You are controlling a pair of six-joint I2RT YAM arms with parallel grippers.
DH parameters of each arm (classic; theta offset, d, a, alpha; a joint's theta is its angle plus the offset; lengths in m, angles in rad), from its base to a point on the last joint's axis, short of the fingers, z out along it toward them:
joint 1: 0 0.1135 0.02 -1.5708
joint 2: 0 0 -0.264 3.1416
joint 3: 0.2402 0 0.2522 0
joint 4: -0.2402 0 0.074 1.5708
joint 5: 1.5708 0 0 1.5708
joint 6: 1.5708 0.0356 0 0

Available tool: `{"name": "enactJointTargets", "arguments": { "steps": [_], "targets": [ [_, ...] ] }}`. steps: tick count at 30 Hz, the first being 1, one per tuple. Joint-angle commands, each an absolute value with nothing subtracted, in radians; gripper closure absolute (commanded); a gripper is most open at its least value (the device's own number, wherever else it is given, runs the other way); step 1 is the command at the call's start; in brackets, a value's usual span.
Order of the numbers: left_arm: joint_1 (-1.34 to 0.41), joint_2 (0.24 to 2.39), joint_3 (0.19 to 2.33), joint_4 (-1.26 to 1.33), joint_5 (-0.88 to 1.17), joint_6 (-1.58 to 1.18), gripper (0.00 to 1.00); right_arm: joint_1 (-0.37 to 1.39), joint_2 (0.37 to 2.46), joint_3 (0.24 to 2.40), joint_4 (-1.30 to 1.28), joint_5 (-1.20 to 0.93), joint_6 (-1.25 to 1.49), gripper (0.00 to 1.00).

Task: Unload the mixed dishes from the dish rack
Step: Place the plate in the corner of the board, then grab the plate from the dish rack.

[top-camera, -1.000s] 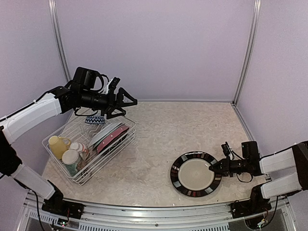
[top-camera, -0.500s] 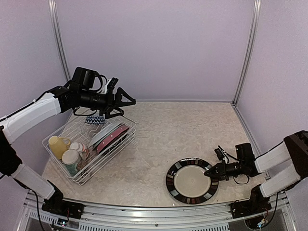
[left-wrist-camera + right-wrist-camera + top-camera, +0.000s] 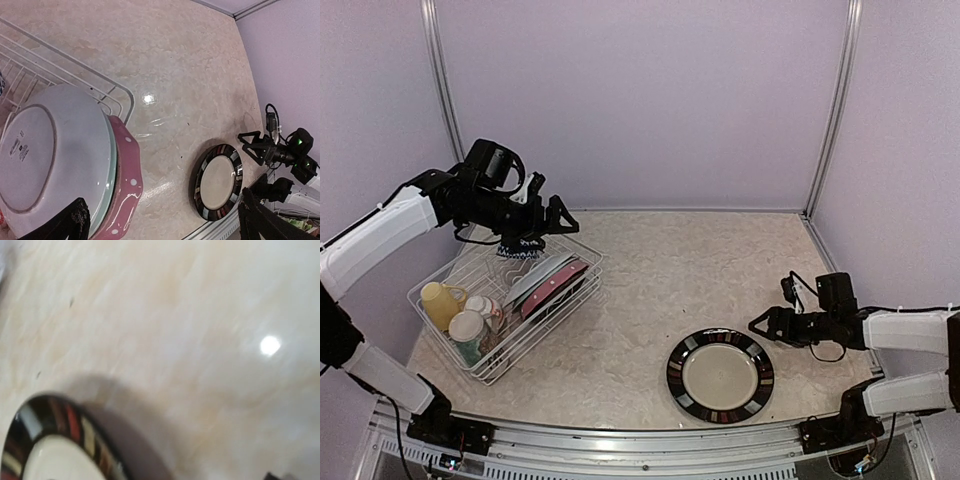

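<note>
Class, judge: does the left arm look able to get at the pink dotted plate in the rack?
Likely yes: the left gripper hangs open over the rack; the pink plate has its top edge uncovered.

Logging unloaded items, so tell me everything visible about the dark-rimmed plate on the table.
The plate is round, glossy, ceramic-looking: cream centre, black rim with red and pale stripes. It lies flat, face up, empty, on the table. The right end effector, open, hovers beside its far rim, apparently not touching.

The left gripper [image 3: 560, 220] hovered near the far-left corner of the counter [image 3: 670, 265], jaws spread wide (its wrist view agreed). The right gripper [image 3: 761, 325] hung parted near the right edge.
</note>
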State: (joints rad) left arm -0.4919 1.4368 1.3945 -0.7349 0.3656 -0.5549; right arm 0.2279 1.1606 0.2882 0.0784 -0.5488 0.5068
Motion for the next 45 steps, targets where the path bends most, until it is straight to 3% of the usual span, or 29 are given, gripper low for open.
{"name": "enactJointTargets", "arguments": {
  "steps": [1, 3, 9, 22, 30, 40, 45],
  "targets": [
    [-0.486, 1.404, 1.453, -0.948, 0.168, -0.470, 0.01, 0.229, 1.096, 0.370, -0.065, -0.361, 0.464, 0.06],
    [-0.488, 1.402, 1.459, -1.008, 0.147, -0.435, 0.02, 0.228, 1.086, 0.398, -0.093, -0.334, 0.430, 0.01],
    [-0.533, 1.427, 1.477, -1.100, 0.031, -0.326, 0.03, 0.228, 1.105, 0.470, -0.121, -0.345, 0.390, 0.00],
    [-0.579, 1.627, 1.594, -1.112, -0.151, -0.291, 0.21, 0.229, 1.026, 0.427, -0.096, -0.371, 0.436, 0.00],
    [-0.583, 1.708, 1.664, -1.104, -0.146, -0.280, 0.13, 0.229, 1.005, 0.428, -0.113, -0.365, 0.437, 0.00],
    [-0.583, 1.759, 1.689, -1.106, -0.159, -0.276, 0.15, 0.230, 1.019, 0.425, -0.090, -0.377, 0.446, 0.00],
    [-0.579, 1.783, 1.701, -1.114, -0.182, -0.280, 0.22, 0.230, 1.027, 0.434, -0.087, -0.386, 0.450, 0.00]
  ]
}}
